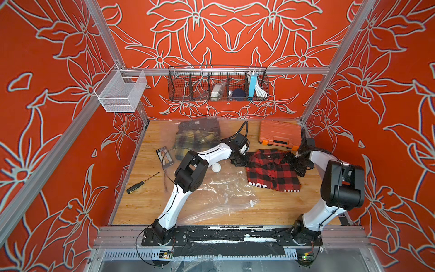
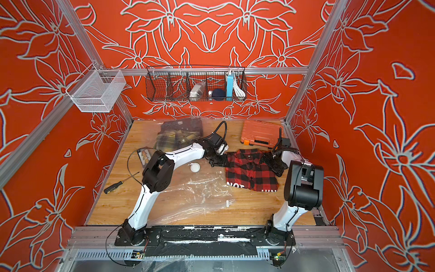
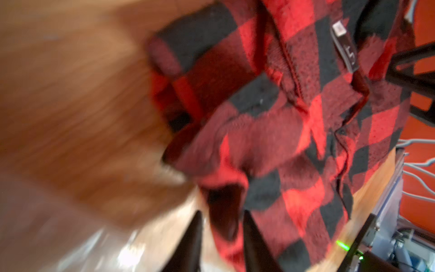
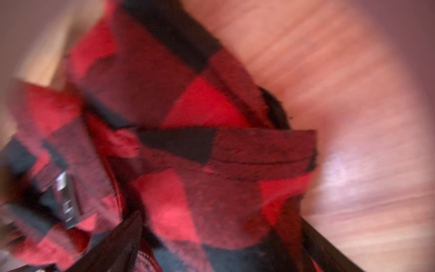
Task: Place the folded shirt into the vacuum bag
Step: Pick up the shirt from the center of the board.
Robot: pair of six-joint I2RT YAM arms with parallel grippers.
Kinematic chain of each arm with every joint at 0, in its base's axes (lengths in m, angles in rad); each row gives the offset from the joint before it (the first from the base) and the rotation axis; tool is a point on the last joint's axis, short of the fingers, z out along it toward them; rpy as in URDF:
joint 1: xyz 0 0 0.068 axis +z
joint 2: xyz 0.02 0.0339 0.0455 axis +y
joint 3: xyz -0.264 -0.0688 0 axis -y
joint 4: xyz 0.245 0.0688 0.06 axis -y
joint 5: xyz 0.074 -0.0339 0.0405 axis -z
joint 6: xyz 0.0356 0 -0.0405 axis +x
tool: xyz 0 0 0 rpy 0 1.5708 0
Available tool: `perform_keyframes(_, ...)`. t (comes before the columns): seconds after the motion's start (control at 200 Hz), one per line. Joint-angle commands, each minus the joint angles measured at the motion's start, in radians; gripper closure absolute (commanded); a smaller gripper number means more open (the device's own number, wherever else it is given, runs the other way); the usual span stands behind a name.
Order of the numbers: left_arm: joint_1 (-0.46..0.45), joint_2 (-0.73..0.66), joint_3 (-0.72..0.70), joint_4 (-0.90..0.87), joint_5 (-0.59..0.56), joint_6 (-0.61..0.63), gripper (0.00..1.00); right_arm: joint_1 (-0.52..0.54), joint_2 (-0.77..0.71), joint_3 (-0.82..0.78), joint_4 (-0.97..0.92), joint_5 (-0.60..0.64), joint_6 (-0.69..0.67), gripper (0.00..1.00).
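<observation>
The wooden table [image 1: 146, 202] is carrying everything in both top views. The vacuum bag [image 1: 219, 188] is lying flat and crinkled across its middle and left, its zip strip running along the near edge. The folded shirt [image 1: 270, 172], red and black plaid with white lettering at its near hem, is resting on bare wood just beside the bag's right edge, outside the bag. An olive plaid shirt [image 1: 197, 139] is showing through clear plastic at the back of the table. An orange tool case [image 1: 279, 134] is sitting closed in the back right corner, well apart from the bag. The left gripper [image 1: 240, 161] is hovering low at the red shirt's left collar corner. In the left wrist view its fingers [image 3: 251, 237] are standing partly spread, with a fold of the shirt's edge lying between them. The right gripper [image 1: 295, 164] is sitting over the shirt's right edge. In the blurred right wrist view its jaws are standing wide apart over the cloth, pinching nothing that can be made out. A screwdriver [image 1: 141, 183] is lying on the left of the table, near a small card [image 1: 164, 156]. The bag's white valve disc [image 1: 215, 167] is showing beside the left arm's elbow.
</observation>
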Motion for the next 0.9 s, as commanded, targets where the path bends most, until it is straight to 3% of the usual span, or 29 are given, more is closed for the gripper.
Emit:
perform_keyframes(0.0, 0.003, -0.123, 0.012, -0.107, -0.153, 0.017, 0.58, 0.004, -0.048, 0.057, -0.072, 0.018, -0.021, 0.02)
perform_keyframes(0.115, -0.024, -0.171, 0.033, -0.118, -0.183, 0.013, 0.57, -0.052, -0.161, -0.007, -0.113, 0.105, 0.001, 0.02)
perform_keyframes(0.245, -0.099, -0.158, 0.072, -0.064, -0.067, -0.029, 0.57, -0.099, -0.278, -0.134, -0.075, 0.161, 0.031, 0.02)
perform_keyframes(0.37, -0.157, -0.072, 0.150, -0.027, 0.036, -0.054, 0.57, -0.099, -0.215, -0.143, -0.086, 0.157, 0.008, 0.02)
perform_keyframes(0.44, -0.170, -0.015, 0.192, -0.028, 0.061, -0.051, 0.58, -0.099, -0.176, -0.158, -0.043, 0.096, -0.006, 0.05)
perform_keyframes(0.54, -0.171, 0.057, 0.220, -0.048, 0.050, -0.024, 0.59, -0.077, -0.120, -0.162, 0.008, 0.000, -0.004, 0.10)
perform_keyframes(0.716, -0.168, 0.135, 0.176, -0.001, 0.046, 0.001, 0.63, -0.002, -0.066, -0.152, 0.024, 0.024, 0.003, 0.15)
perform_keyframes(0.836, -0.168, 0.166, 0.142, 0.048, 0.081, -0.003, 0.63, 0.013, -0.029, -0.150, 0.030, 0.039, -0.004, 0.24)
perform_keyframes(0.896, -0.168, 0.172, 0.140, 0.059, 0.092, -0.005, 0.63, 0.017, -0.021, -0.152, 0.038, 0.042, -0.009, 0.35)
